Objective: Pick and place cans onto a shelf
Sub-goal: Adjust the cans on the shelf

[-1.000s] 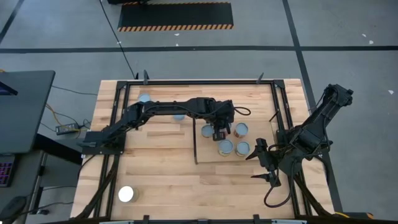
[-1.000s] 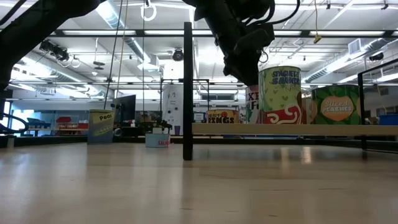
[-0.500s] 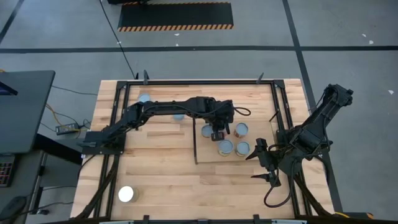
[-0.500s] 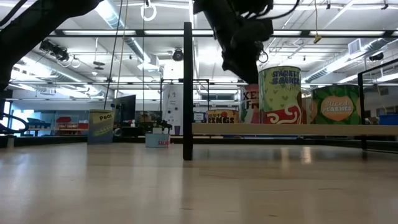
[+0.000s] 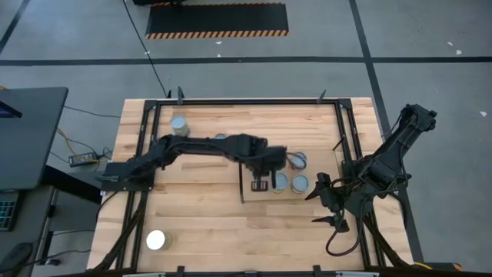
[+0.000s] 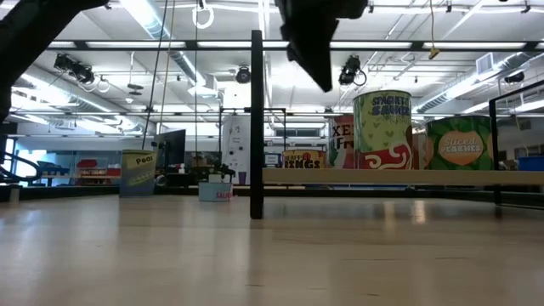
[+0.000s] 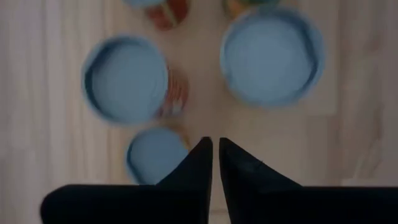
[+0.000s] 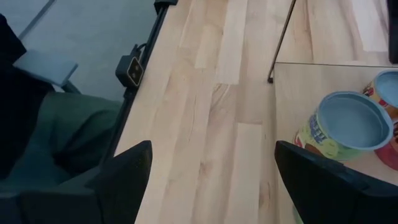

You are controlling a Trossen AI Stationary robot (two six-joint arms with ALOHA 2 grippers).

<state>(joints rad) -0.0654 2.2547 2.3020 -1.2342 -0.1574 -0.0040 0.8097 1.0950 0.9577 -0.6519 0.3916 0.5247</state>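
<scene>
On the shelf, the green can says "SPAGHETTI SAUCE", the can right of it says "Sliced PEACHES", and a far can left of the shelf says "Peas".

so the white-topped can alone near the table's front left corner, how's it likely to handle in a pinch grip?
The white-topped can looks like a rigid tin, so it probably won't deform. It stands upright on a flat end, so likely stable, but tipped it would roll. The smooth round wall may slip unless gripped squarely.
</scene>
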